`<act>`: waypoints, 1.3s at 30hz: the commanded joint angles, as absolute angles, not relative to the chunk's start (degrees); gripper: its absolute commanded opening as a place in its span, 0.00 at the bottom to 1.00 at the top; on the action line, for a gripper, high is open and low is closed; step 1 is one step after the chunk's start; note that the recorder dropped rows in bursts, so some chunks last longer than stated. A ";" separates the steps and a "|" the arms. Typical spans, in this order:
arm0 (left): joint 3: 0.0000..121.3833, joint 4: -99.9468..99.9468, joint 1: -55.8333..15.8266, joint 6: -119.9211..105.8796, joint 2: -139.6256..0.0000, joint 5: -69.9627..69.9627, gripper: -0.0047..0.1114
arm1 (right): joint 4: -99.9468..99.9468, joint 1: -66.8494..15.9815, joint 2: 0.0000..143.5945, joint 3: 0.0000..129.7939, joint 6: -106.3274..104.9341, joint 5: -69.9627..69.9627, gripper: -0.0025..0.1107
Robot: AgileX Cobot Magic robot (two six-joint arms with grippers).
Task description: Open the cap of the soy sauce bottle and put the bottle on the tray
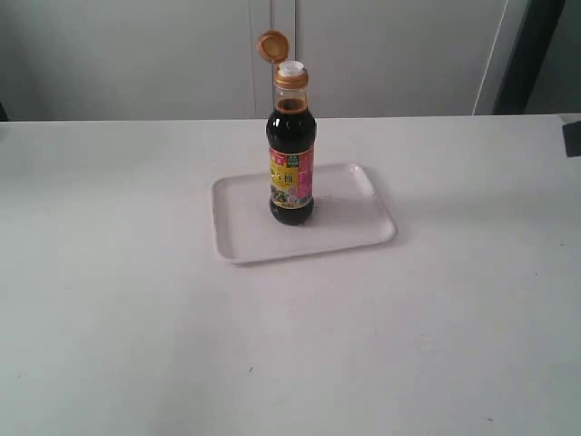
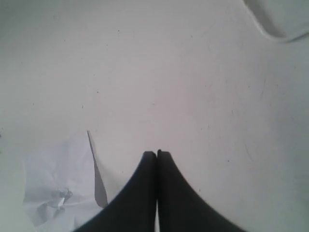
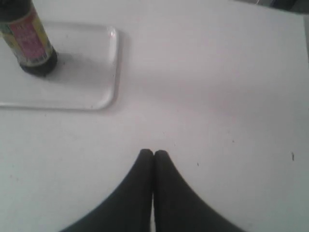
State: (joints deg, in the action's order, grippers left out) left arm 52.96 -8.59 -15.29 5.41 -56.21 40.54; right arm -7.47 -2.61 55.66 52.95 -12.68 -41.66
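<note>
1. The bottle (image 1: 290,163) is being shown standing upright near the middle of the tray (image 1: 354,227). Its cap (image 1: 271,45) is flipped up on its hinge and the white spout (image 1: 291,67) is bared, so both halves of the job are looking done.
2. The left pincer (image 2: 156,153) is being held pressed together, with nothing between its tips, over bare table (image 2: 203,96). The right pincer (image 3: 153,152) is likewise being held closed and empty, well apart from the bottle.
3. The main danger is being posed by the bottle itself. It is tall, narrow and unsealed, so if it were clipped by an arm sweeping across the tray, it would likely be toppled and sauce poured out through the spout.
4. The tray is being judged light and low-rimmed. A nudge on its edge could slide it and set the bottle rocking.
5. A crumpled scrap of paper (image 2: 58,188) is lying just beside the left pincer and could be snagged and dragged along. That would be a small nuisance only.
</note>
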 commanded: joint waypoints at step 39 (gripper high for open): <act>25.76 -6.75 -15.09 15.23 -13.30 24.87 0.04 | -16.90 -2.28 16.32 16.56 -15.20 -4.26 0.02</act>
State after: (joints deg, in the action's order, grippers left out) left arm 26.20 -7.38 -15.29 14.57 -14.71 24.73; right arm -16.79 -2.47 17.28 17.90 -15.38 -4.84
